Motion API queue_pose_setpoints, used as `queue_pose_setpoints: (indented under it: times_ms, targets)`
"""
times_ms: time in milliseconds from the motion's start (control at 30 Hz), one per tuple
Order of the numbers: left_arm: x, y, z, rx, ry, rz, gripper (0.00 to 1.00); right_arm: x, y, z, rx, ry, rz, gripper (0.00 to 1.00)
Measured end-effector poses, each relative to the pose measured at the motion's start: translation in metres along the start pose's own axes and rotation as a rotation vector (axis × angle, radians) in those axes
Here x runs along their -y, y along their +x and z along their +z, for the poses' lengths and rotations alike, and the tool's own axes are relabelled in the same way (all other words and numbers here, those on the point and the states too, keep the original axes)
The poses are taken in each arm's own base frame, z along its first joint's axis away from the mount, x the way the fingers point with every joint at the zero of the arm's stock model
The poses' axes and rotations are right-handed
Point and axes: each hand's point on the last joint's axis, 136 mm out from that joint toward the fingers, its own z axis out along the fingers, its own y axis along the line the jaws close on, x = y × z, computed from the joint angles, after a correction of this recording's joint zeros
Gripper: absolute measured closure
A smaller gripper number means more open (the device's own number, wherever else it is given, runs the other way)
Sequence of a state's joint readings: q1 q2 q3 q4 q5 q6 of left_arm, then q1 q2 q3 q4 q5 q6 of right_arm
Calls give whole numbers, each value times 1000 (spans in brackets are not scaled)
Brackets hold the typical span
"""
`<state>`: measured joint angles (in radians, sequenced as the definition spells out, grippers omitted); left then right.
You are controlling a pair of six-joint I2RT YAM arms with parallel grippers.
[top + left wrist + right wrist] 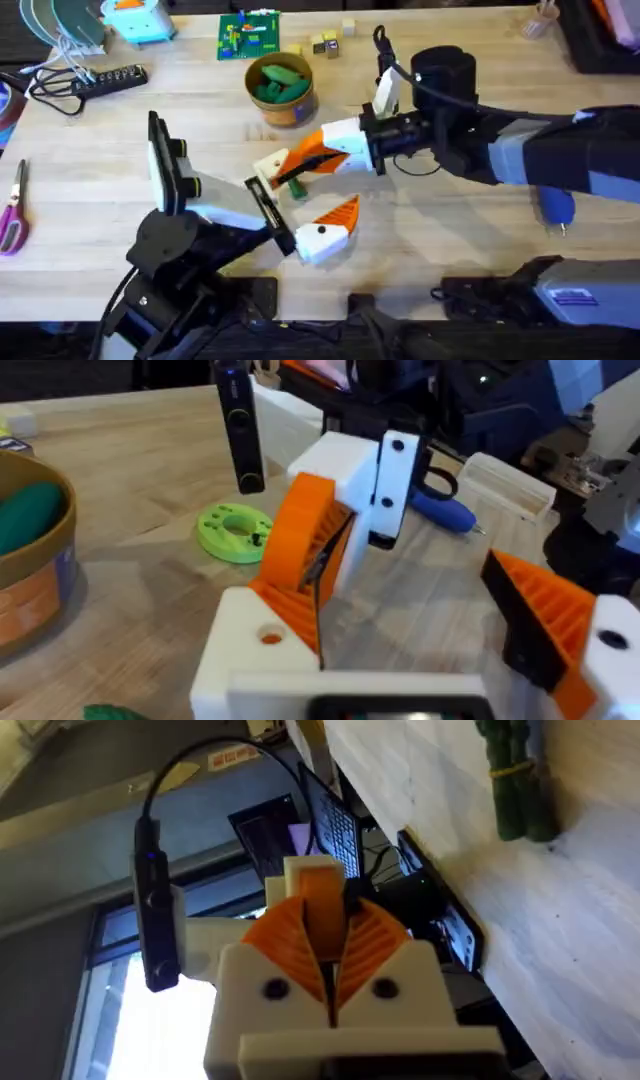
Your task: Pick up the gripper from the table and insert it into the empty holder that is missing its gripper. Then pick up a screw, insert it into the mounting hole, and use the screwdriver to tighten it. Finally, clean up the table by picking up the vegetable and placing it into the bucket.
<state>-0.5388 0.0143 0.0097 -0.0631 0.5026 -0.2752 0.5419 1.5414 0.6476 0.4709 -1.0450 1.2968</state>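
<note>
My right gripper (292, 162) reaches in from the right and is shut on the orange gripper (320, 915). A pale holder block (268, 167) sits at its tip. The left gripper (308, 200) stands open right there, one finger (296, 555) against the right gripper's tips and the other finger (335, 225) toward the table's front. Beneath them on the wood lies the dark green vegetable (297, 187) (515, 780). The bucket (296, 108) stands behind, with fat green toy vegetables inside. The blue screwdriver (555, 206) (445, 512) lies at the right, partly under the right arm.
A flat green disc (235, 531) lies beyond the left gripper. At the back are a green brick plate (250, 35), small blocks (326, 42) and a power strip (105, 80). Scissors (13, 210) lie at the left edge.
</note>
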Motion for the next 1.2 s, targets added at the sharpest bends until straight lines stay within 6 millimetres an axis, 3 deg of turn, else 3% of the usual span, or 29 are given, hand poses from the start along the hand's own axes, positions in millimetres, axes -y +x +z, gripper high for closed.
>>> queue_pose_setpoints:
  times_ms: [300, 567, 700, 1200]
  targets:
    - [-6, -2, 0, 10, -33, -4, 9, -3, -5, 4, 47, 7, -12, 974]
    - [5, 0, 0, 0, 25, 27, 9, -5, -3, 4, 25, -7, -33, 659]
    - [8, 0, 0, -4, 42, 50, 9, -5, -1, 3, 11, -12, -35, 554]
    - [19, 4, -1, -20, 105, 63, 9, -20, -16, -19, 82, -45, -73, 510]
